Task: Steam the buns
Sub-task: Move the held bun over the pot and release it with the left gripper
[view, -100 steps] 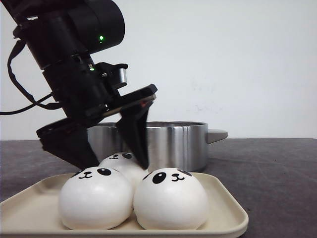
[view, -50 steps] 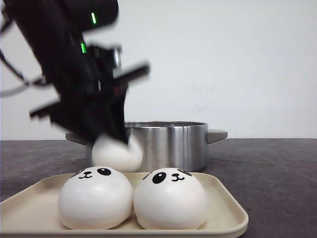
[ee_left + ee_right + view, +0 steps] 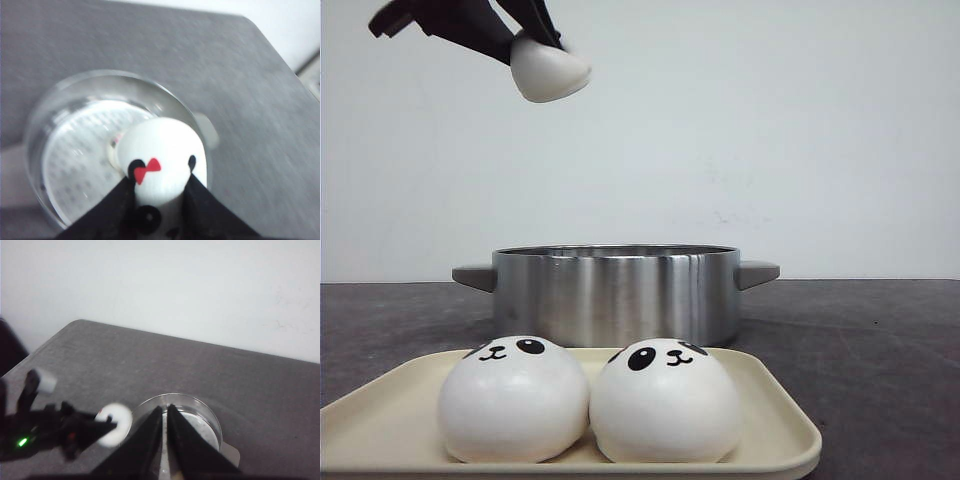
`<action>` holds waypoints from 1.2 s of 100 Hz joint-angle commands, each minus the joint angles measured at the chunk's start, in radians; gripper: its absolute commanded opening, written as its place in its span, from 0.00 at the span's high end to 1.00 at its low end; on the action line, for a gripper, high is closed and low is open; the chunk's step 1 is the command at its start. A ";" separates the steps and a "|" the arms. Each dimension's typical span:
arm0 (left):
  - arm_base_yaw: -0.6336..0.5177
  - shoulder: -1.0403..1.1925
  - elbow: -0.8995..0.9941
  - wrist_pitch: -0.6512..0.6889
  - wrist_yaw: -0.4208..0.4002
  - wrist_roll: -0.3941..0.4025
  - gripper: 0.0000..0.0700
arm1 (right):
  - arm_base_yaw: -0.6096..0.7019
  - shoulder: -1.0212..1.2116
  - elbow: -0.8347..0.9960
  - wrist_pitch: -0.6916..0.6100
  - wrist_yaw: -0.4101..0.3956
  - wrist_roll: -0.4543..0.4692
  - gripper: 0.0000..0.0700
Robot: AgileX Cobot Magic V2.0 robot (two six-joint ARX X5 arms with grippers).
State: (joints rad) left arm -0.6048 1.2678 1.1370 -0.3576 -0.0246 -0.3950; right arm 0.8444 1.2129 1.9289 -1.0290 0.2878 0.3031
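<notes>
My left gripper (image 3: 534,42) is high at the top left of the front view, shut on a white panda bun (image 3: 549,68). In the left wrist view the held bun (image 3: 162,150) has a red bow by one ear and hangs over the open steel pot (image 3: 60,150). A pale rounded shape (image 3: 113,149) peeks out behind it inside the pot. Two more panda buns (image 3: 514,398) (image 3: 665,400) sit side by side on the beige tray (image 3: 775,405). My right gripper (image 3: 165,409) is shut and empty, high above the pot (image 3: 202,422).
The steel pot (image 3: 616,292) with two grey side handles stands on the dark table just behind the tray. A perforated steamer plate (image 3: 75,165) lies inside it. A white wall is behind the table.
My left gripper closed on the rear bun on the tray and lifted it high, up and over the left side of the pot. The two front buns stayed put.
</notes>
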 commanded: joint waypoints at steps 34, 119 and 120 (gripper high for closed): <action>0.091 0.434 0.227 -0.016 -0.002 0.066 0.99 | 0.011 0.009 0.019 0.010 0.002 -0.030 0.99; 0.095 0.516 0.349 -0.060 -0.002 0.039 0.15 | -0.003 0.059 -0.027 -0.118 0.007 -0.050 0.99; 0.095 0.507 0.352 -0.060 -0.002 0.039 0.15 | -0.005 0.061 -0.034 -0.119 0.006 -0.050 0.99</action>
State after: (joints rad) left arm -0.5022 1.8317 1.4391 -0.4324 -0.0235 -0.3550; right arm 0.8391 1.2400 1.9080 -1.1366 0.2920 0.2657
